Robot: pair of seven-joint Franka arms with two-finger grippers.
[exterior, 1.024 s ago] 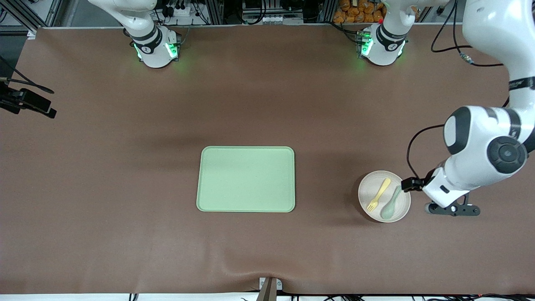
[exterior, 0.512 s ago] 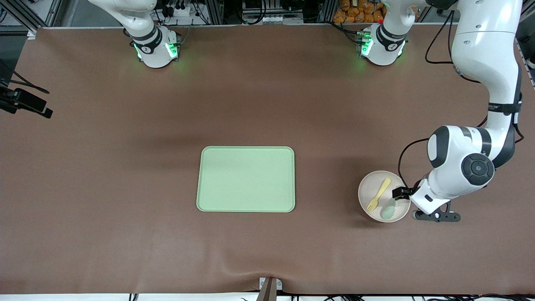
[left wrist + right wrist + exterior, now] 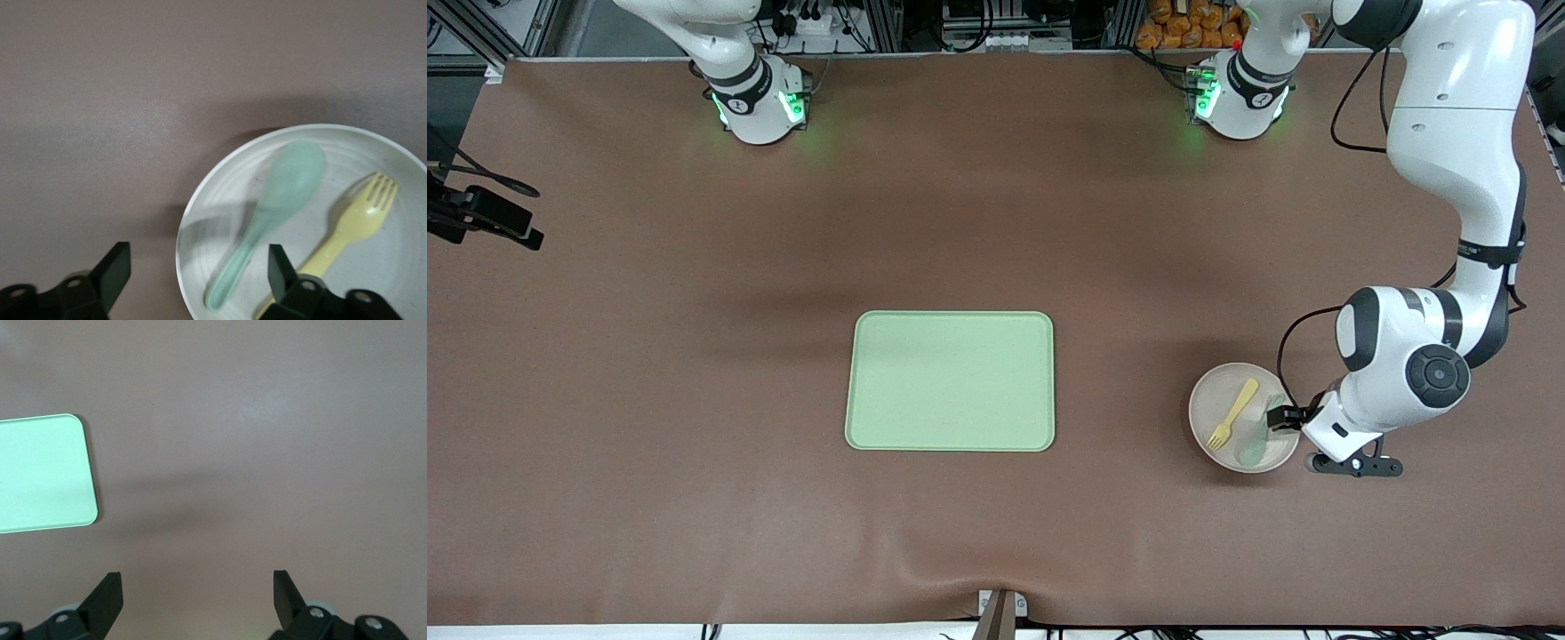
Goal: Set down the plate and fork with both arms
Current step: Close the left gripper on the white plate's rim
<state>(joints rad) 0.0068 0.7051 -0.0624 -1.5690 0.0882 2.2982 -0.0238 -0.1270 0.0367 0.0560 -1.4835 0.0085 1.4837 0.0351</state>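
Beige plate (image 3: 1218,411) holds one fork (image 3: 1233,414), one spoon (image 3: 1256,442); left hand (image 3: 193,270) open astride its rim, right hand (image 3: 197,595) open, empty.

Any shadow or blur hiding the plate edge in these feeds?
Front view: even light, a soft shadow beside the plate; the left gripper covers part of its rim. Left wrist view: the fingers are sharp, their shadow falls across the spoon; fork clear.

Picture edge crops the plate (image 3: 200,220) — fork (image 3: 353,223) handle too.
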